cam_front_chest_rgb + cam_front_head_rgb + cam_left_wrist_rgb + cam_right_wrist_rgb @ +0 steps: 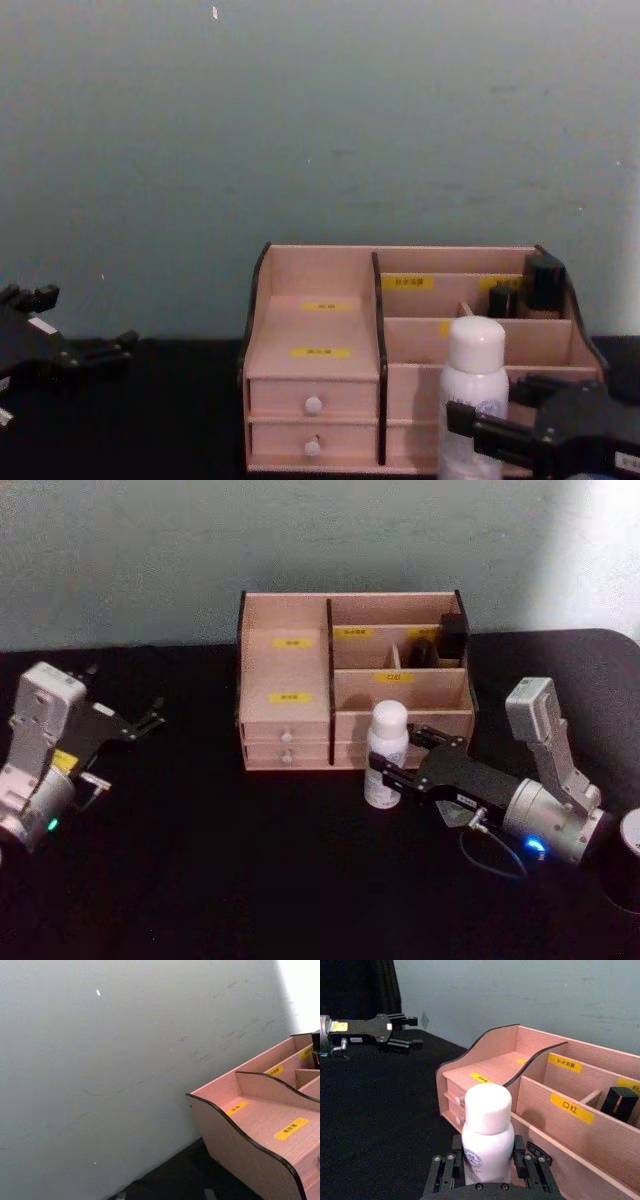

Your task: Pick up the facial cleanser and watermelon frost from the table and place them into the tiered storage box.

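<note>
The facial cleanser (388,725), a white bottle with a white cap, stands upright just in front of the tiered storage box (290,670), near its right lower drawers. My right gripper (400,752) is shut on the bottle's middle from the right. In the right wrist view the bottle (487,1110) sits between the two fingers (451,1160), with the box (495,1067) right behind it. The chest view shows the bottle (475,350) in the right gripper (495,405). My left gripper (150,718) rests open at the far left. The watermelon frost is mostly hidden beneath my right gripper.
Small black items (453,635) stand in the box's back right compartment. A dark round object (628,852) sits at the table's right edge. The black table (250,860) has free room in front and to the left. A pale wall rises close behind the box (260,1125).
</note>
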